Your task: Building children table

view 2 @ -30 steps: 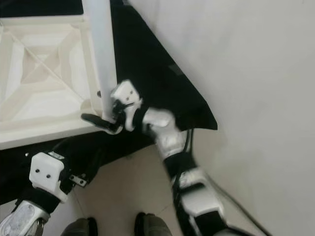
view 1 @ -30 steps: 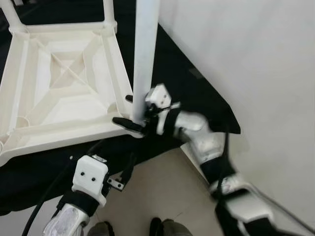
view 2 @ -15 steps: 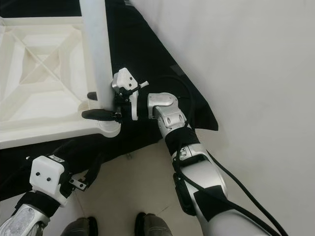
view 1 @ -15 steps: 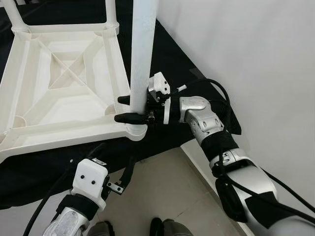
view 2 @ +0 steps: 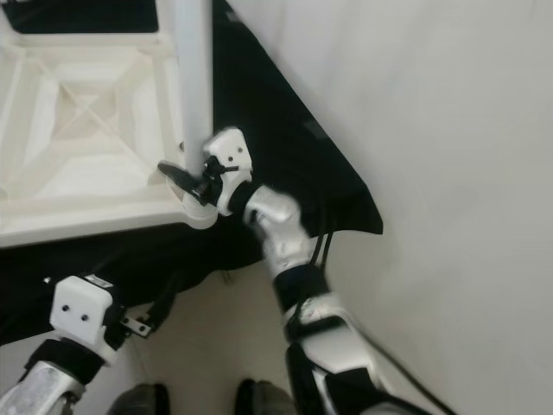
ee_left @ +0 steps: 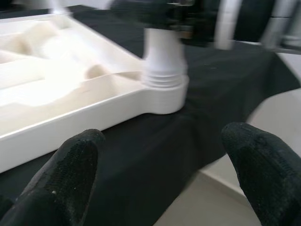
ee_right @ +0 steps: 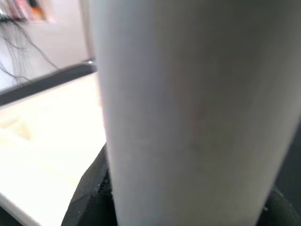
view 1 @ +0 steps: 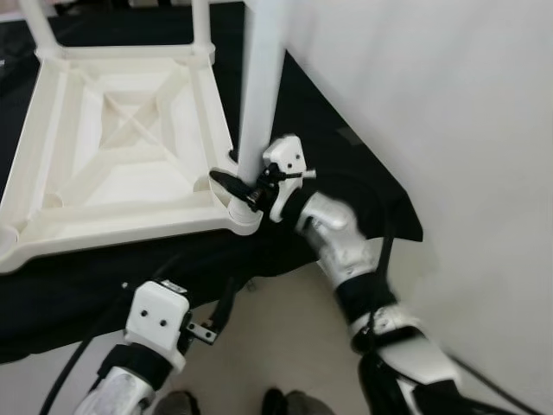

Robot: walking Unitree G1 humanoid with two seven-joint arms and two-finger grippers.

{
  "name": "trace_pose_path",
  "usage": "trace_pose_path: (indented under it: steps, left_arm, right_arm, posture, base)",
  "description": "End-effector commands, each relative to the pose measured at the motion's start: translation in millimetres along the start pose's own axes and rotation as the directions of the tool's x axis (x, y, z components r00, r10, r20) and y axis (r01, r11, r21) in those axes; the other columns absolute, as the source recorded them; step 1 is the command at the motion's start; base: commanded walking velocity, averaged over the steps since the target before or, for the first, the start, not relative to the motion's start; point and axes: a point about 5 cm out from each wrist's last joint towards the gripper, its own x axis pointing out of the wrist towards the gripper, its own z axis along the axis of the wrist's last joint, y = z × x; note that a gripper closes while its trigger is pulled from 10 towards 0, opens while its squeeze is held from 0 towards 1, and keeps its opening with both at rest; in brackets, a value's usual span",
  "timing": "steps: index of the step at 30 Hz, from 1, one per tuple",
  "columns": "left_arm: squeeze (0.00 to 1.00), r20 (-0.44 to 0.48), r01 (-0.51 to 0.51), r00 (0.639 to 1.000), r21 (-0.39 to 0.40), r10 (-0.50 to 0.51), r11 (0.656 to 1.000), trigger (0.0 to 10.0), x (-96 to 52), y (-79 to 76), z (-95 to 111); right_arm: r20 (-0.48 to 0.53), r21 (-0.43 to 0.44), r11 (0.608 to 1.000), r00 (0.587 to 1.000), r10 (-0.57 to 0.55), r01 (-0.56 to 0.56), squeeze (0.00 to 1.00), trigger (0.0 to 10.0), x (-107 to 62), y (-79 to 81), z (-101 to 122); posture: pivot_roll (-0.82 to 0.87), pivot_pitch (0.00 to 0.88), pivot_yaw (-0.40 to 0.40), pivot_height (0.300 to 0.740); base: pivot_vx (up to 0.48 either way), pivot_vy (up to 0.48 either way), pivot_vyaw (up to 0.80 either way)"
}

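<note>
— Two fingers of the right tool (view 1: 244, 186) pinch the leg (view 1: 262, 82) just above its corner socket (view 1: 243, 216) on the upturned tabletop (view 1: 130, 164). Risk?

— If it tilts, it jams. Left tool (ee_left: 164, 174) hangs spread, idle.

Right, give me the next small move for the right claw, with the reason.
Probably keep twisting or pressing the white plastic table leg down into its corner socket. The right claw clasps the leg just above the socket of the upturned white plastic tabletop, and whether it is fully seated cannot be told.
</note>
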Motion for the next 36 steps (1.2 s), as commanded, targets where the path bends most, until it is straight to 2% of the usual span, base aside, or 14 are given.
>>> trace_pose_path:
  steps: [1, 7, 8, 9, 10, 14, 15, 16, 17, 20, 26, 27, 28, 36]
  left_arm:
    - [0.0, -0.014, 0.01, 1.0, 0.0, -0.01, 1.0, 10.0, -1.1, -0.8, -2.0]
    - [0.0, -0.006, 0.008, 1.0, 0.011, -0.008, 1.0, 10.0, 1.1, 1.1, -1.2]
    - [0.0, -0.004, 0.006, 1.0, 0.013, -0.006, 1.0, 10.0, 1.7, 1.8, -1.4]
    - [0.0, -0.004, 0.006, 1.0, 0.013, -0.006, 1.0, 10.0, 1.7, 1.8, -1.4]
    - [0.0, -0.004, 0.005, 1.0, 0.014, -0.005, 1.0, 10.0, 2.1, 1.7, -1.5]
    - [0.0, -0.001, 0.006, 1.0, 0.015, -0.006, 1.0, 10.0, 3.0, 1.4, -1.5]
    - [0.0, 0.002, 0.007, 1.0, 0.015, -0.007, 1.0, 10.0, 3.6, 1.3, -0.6]
    - [0.0, 0.003, 0.007, 1.0, 0.015, -0.007, 1.0, 10.0, 3.7, 1.3, -0.4]
    - [0.0, 0.004, 0.006, 1.0, 0.015, -0.006, 1.0, 10.0, 3.7, 1.6, -0.2]
    - [0.0, 0.004, 0.005, 1.0, 0.015, -0.005, 1.0, 10.0, 3.7, 1.9, -0.1]
    - [0.0, 0.004, 0.004, 1.0, 0.023, -0.004, 1.0, 10.0, 4.5, 3.9, 0.3]
    - [0.0, 0.006, 0.007, 1.0, 0.025, -0.007, 1.0, 10.0, 5.5, 4.2, 0.7]
    - [0.0, 0.01, 0.012, 1.0, 0.027, -0.012, 1.0, 10.0, 6.8, 4.0, 1.6]
    - [0.0, 0.004, 0.014, 1.0, 0.04, -0.014, 0.999, 10.0, 5.9, 4.4, 0.7]
  right_arm:
    - [-0.189, 0.079, 0.997, 0.982, -0.001, 0.016, 0.0, 0.0, -7.3, 21.6, -43.7]
    - [-0.152, 0.043, 0.999, 0.988, -0.015, 0.022, 0.0, 0.0, 9.0, 8.7, -28.6]
    - [-0.159, 0.03, 0.999, 0.987, -0.012, 0.017, 0.0, 4.2, 13.5, 4.2, -24.1]
    - [-0.159, 0.03, 0.999, 0.987, -0.012, 0.017, 0.0, 4.2, 13.5, 4.2, -24.1]
    - [-0.14, 0.033, 0.999, 0.99, 0.008, -0.003, 0.0, 10.0, 15.5, 3.9, -19.0]
    - [-0.112, 0.009, 0.997, 0.991, 0.075, -0.074, 0.0, 10.0, 17.4, 6.8, -9.0]
    - [-0.09, -0.021, 0.988, 0.984, 0.153, -0.156, 0.66, 10.0, 16.4, 8.7, -3.2]
    - [-0.083, -0.026, 0.985, 0.982, 0.171, -0.173, 0.66, 10.0, 16.1, 9.1, -1.9]
    - [-0.079, -0.016, 0.982, 0.979, 0.187, -0.189, 1.0, 10.0, 17.3, 7.3, -1.0]
    - [-0.079, -0.007, 0.981, 0.978, 0.192, -0.193, 1.0, 10.0, 18.3, 6.1, -0.6]
    - [-0.04, -0.032, 0.876, 0.876, 0.481, -0.482, 1.0, 10.0, 21.5, 4.1, 13.6]
    - [-0.059, -0.055, 0.857, 0.859, 0.509, -0.512, 0.08, 10.0, 22.3, -1.2, 15.9]
    - [-0.09, -0.081, 0.835, 0.838, 0.537, -0.544, 0.0, 10.0, 24.2, -12.1, 22.4]
    - [-0.143, -0.088, 0.801, 0.803, 0.579, -0.592, 0.0, 10.0, 28.4, -28.4, 38.3]
  posture:
    - [0.2, 0.215, -0.153, 0.74]
    - [0.21, 0.203, -0.157, 0.74]
    - [0.21, 0.196, -0.159, 0.74]
    - [0.21, 0.196, -0.159, 0.74]
    - [0.21, 0.193, -0.159, 0.74]
    - [0.21, 0.191, -0.158, 0.74]
    - [0.22, 0.193, -0.159, 0.74]
    - [0.22, 0.193, -0.159, 0.74]
    - [0.22, 0.194, -0.16, 0.74]
    - [0.22, 0.195, -0.16, 0.74]
    - [0.24, 0.192, -0.148, 0.74]
    - [0.24, 0.192, -0.148, 0.74]
    - [0.25, 0.191, -0.153, 0.74]
    - [0.25, 0.19, -0.157, 0.74]
  base:
    - [0.0, 0.0, 0.0]
    - [0.0, 0.0, 0.0]
    - [0.0, 0.0, 0.0]
    - [0.0, 0.0, 0.0]
    - [0.0, 0.0, 0.0]
    - [0.0, 0.0, 0.0]
    - [0.0, 0.0, 0.0]
    - [0.0, 0.0, 0.0]
    - [0.0, 0.0, 0.0]
    - [0.0, 0.0, 0.0]
    - [0.0, 0.0, 0.0]
    - [0.0, 0.0, 0.0]
    - [0.0, 0.0, 0.0]
    - [0.0, 0.0, 0.0]
